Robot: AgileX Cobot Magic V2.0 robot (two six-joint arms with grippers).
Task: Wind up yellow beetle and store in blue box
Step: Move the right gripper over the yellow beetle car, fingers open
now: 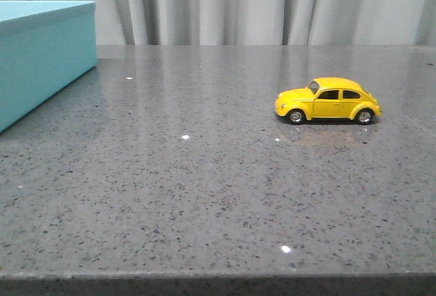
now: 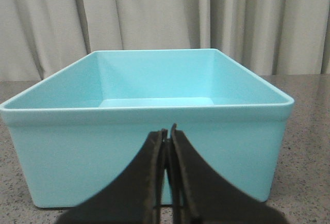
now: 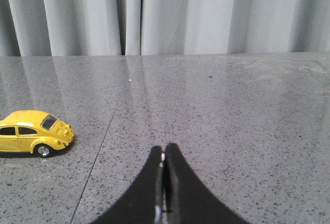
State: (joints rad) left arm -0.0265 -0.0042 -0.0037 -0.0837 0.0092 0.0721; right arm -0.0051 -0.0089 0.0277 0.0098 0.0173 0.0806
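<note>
The yellow beetle [image 1: 328, 101] stands on its wheels on the right half of the grey table, nose pointing left. In the right wrist view the yellow beetle [image 3: 32, 132] sits apart from my right gripper [image 3: 164, 152], which is shut and empty. The blue box [image 1: 39, 54] is at the far left of the front view, cut off by the frame edge. In the left wrist view the blue box [image 2: 149, 131] fills the scene, its inside bare, and my left gripper [image 2: 167, 131] is shut and empty just before its near wall. Neither arm shows in the front view.
The speckled grey table [image 1: 204, 187] runs to a front edge at the bottom of the front view. Pale curtains [image 1: 238, 3] hang behind the table's far edge. A thin seam [image 3: 98, 152] crosses the tabletop between the car and my right gripper.
</note>
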